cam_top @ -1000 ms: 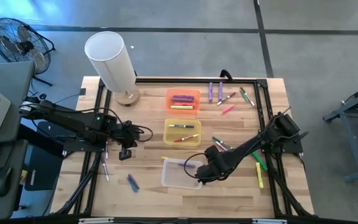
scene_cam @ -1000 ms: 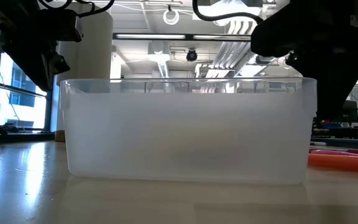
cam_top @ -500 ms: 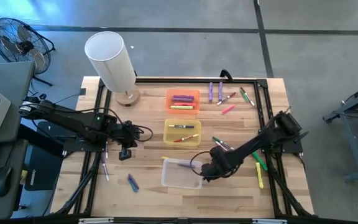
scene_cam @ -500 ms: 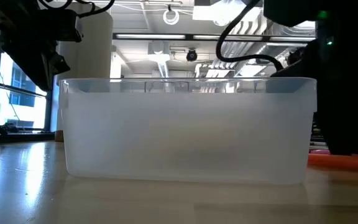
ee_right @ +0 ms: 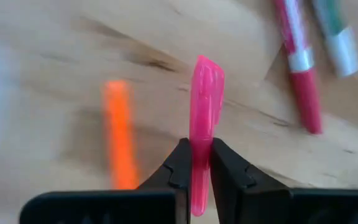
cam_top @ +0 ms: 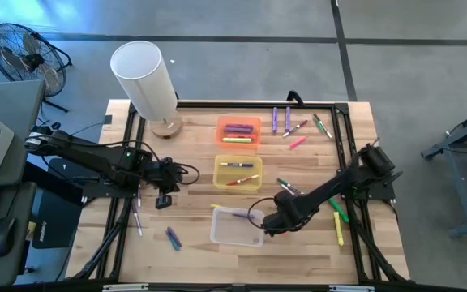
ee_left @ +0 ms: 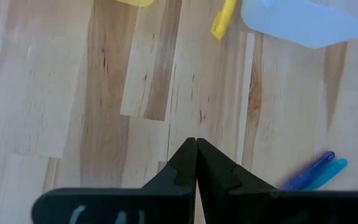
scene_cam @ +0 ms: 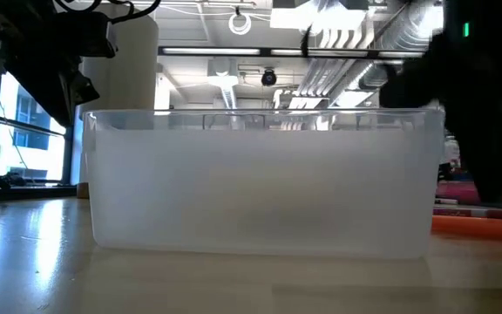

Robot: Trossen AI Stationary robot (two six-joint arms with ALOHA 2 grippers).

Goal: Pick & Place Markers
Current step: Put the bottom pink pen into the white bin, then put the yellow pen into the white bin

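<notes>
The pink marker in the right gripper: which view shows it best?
The right wrist view: the pink marker stands clamped between the right gripper fingers, in the middle of the frame. The high view hides it under the arm; the low and left wrist views miss it.

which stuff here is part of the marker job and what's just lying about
Job: pink marker held in right gripper; loose markers on the table; orange bin, yellow bin, clear bin.
Lying about: lamp, fan, idle left gripper.
</notes>
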